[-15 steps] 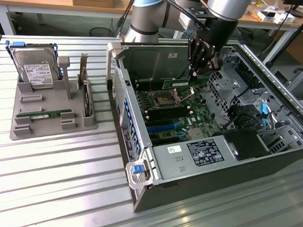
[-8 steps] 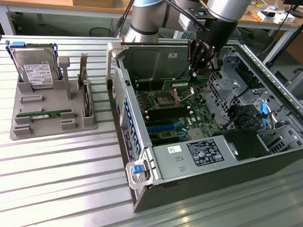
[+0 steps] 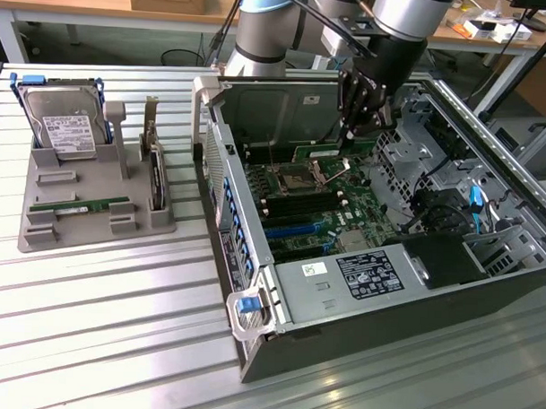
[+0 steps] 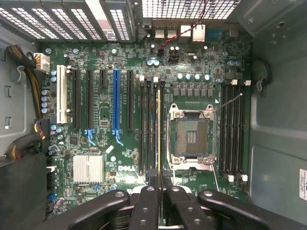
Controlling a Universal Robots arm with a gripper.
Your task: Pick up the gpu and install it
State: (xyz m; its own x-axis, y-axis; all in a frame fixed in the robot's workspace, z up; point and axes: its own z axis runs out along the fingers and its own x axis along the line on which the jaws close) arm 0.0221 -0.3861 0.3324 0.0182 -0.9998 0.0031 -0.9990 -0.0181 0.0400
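Wrist view: we see the claw (image 4: pixel 159 203) pinching a RAM module (image 4: pixel 159 139) edge-on, a thin stick standing among the long slots just beside the CPU socket (image 4: pixel 191 136) on the motherboard (image 4: pixel 120 158). Exterior view adds the open computer case (image 3: pixel 250 347) and a grey tray (image 3: pixel 75 217) holding one hard drive (image 3: pixel 68 125).

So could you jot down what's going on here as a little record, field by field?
gripper: shut on a RAM module, inside the open computer case
RAM module: thin green stick, held edge-on over the long slots beside the processor socket
seated in a slot: cannot tell
tray: at the exterior view's left, holding a hard drive and another green stick
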